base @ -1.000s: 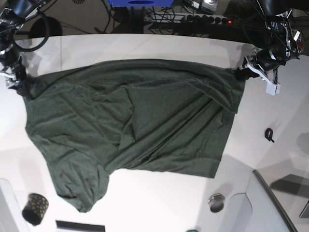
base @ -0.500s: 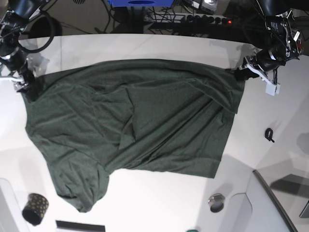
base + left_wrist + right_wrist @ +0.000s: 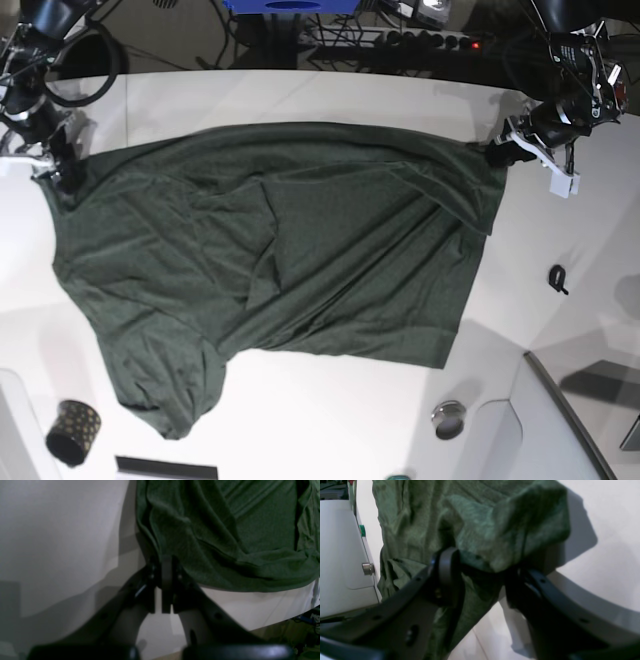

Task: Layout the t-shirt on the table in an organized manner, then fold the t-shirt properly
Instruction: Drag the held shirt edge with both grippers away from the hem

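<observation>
The dark green t-shirt (image 3: 300,240) lies spread and wrinkled across the white table (image 3: 300,95), with one sleeve bunched at the front left. My left gripper (image 3: 497,153) is at the shirt's far right corner. In the left wrist view it (image 3: 166,560) is shut on the hem of the t-shirt (image 3: 225,530). My right gripper (image 3: 62,172) is at the shirt's far left corner. In the right wrist view its jaws (image 3: 482,565) still stand apart, with a raised fold of the t-shirt (image 3: 482,517) bulging between the fingers (image 3: 447,575).
A black gold-dotted cup (image 3: 72,432) stands at the front left. A small black clip (image 3: 558,278) lies right of the shirt. A round metal fitting (image 3: 449,418) and a grey panel (image 3: 570,430) sit at the front right. Cables and a power strip (image 3: 420,40) run beyond the far edge.
My right gripper has shifted a little to the right at the shirt's left corner, and its jaws have narrowed around a fold of fabric. The left gripper has stayed still.
</observation>
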You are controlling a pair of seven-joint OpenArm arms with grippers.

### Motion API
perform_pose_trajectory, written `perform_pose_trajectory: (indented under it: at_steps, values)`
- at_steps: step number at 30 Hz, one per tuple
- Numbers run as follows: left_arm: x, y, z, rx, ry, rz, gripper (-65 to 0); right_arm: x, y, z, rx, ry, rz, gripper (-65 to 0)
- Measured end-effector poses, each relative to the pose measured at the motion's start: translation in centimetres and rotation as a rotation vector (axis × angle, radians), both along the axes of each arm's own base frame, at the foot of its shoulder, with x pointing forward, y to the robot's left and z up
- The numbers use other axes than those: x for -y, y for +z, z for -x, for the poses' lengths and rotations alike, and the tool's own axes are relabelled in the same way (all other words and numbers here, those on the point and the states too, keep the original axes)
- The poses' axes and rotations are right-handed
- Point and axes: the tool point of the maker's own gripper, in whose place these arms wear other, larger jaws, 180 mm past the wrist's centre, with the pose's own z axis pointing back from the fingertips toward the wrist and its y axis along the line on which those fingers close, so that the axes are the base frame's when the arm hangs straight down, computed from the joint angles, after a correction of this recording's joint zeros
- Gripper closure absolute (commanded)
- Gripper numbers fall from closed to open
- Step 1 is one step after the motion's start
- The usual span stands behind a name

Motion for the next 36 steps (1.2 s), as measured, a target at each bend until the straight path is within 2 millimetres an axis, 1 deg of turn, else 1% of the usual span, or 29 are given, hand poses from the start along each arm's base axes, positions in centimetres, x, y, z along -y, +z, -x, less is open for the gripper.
perform_pose_trajectory:
  at_steps: [2,3,4,5,8,10,12,14,16,19,22,25,27,30,32,36]
  values:
    - [0.0,0.0,0.0,0.0,0.0,0.0,0.0,-0.1,-0.3,0.3,-0.019,0.011,0.008,-5.3]
    - [0.0,0.0,0.0,0.0,0.0,0.0,0.0,-0.3,-0.4,0.4,-0.024,0.012,0.0,0.0]
    - [0.0,0.0,0.0,0.0,0.0,0.0,0.0,-0.4,-0.5,0.5,-0.025,0.01,-0.006,0.0]
    - [0.0,0.0,0.0,0.0,-0.001,0.0,0.0,-0.5,-0.5,0.5,-0.025,0.011,-0.006,-1.8]
    - [0.1,0.0,0.0,-0.001,-0.005,0.001,0.0,-0.4,-0.1,0.6,-0.044,0.046,0.021,-0.3]
    - [0.1,0.1,0.0,0.0,-0.01,-0.005,0.0,0.1,0.3,1.2,-0.067,0.064,0.052,-0.2]
    - [0.0,0.8,-0.3,0.017,-0.023,-0.024,0.0,0.1,0.5,1.8,-0.094,0.088,0.056,-0.2]
    - [-0.2,1.6,-0.9,0.042,-0.032,-0.042,0.0,0.4,0.4,2.2,-0.137,0.065,0.037,-0.2]
    - [-0.7,2.6,-1.5,0.059,-0.051,-0.067,0.0,0.8,1.4,1.8,-0.134,0.056,0.051,-0.2]
    - [-1.7,3.4,-1.6,0.021,-0.083,-0.104,0.0,1.4,3.1,1.2,-0.129,0.071,0.077,-0.2]
    - [-3.0,4.9,-2.8,0.054,-0.044,-0.115,0.0,1.3,5.0,0.5,-0.118,0.105,0.1,-0.2]
    - [-4.3,5.8,-3.2,0.079,-0.004,-0.122,0.0,1.6,6.0,-0.2,-0.123,0.065,0.082,-0.2]
    - [-4.8,5.7,-2.8,0.06,-0.004,-0.136,0.0,1.6,6.2,-0.7,-0.122,0.053,0.07,-0.2]
    - [-3.6,5.2,-2.9,0.052,-0.041,-0.129,0.0,1.4,6.3,-0.8,-0.125,0.061,0.061,-0.2]
    - [-3.0,4.5,-1.9,0.033,-0.051,-0.119,0.0,1.3,5.7,0.2,-0.163,0.078,0.055,-0.2]
    - [-3.0,2.7,1.2,-0.028,-0.043,-0.117,0.0,1.1,4.6,2.4,-0.216,0.075,0.048,-0.2]
